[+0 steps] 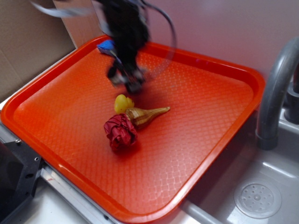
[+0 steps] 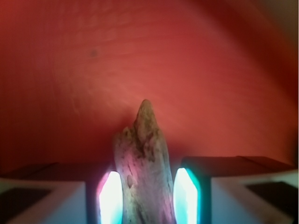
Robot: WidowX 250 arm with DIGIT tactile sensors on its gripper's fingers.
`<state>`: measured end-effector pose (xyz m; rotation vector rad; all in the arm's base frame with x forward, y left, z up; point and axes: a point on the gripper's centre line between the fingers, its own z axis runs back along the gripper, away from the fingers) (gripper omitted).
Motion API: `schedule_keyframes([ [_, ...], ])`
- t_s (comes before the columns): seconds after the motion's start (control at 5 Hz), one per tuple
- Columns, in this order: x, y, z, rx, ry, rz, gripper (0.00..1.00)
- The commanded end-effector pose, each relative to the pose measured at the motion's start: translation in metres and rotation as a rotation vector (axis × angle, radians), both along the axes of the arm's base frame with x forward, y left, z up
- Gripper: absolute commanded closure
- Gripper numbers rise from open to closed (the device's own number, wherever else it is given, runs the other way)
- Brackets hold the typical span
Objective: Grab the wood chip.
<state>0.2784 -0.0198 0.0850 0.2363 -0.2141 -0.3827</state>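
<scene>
Nearest the exterior camera: a black bracket (image 1: 16, 175) at the lower left corner, and the grey sink basin with its round perforated drain cover (image 1: 257, 199) at lower right. No brand, label or writing can be read anywhere.

Orange tray (image 1: 187, 154), waffle-textured, fills most of the view.

- Near middle of tray: dark red wrinkly ball (image 1: 120, 131).
- Touching it on the far right side: tan ribbed cone shell (image 1: 146, 115), point aimed right.
- Just behind the ball, against the shell's wide end: a small yellow object (image 1: 123, 103), shape not clear.

Farther back: the gripper (image 1: 126, 80), black and motion-blurred, over the far-left part of the tray, fingertips low near the surface. A cable loops off its right side.

- Wrist view: the wood chip (image 2: 142, 163) stands between the two fingers (image 2: 110, 198), grey-brown and rough, its jagged tip pointing away from the camera. Both lit pads sit right at the chip's sides; the pincer looks closed on it.
- Whether the chip rests on the tray or is off it, cannot tell.
- In the exterior view the chip itself cannot be made out in the blur.

Behind the arm, at the far tray rim: blue sponge (image 1: 107, 46), partly hidden.

Far right: grey faucet (image 1: 275, 88). Far left: brown cardboard (image 1: 28, 42); pale wall behind.
</scene>
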Motion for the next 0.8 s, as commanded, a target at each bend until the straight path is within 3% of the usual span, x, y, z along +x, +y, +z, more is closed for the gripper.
schedule_keyframes([
  [0.0,-0.022,0.036,0.111,-0.053,0.011,0.34,1.0],
  [0.2,-0.024,0.034,0.161,-0.096,0.135,0.369,1.0],
  [0.4,-0.029,0.027,0.165,-0.041,0.135,0.456,1.0],
  [0.6,-0.029,0.029,0.159,-0.032,0.122,0.457,1.0],
])
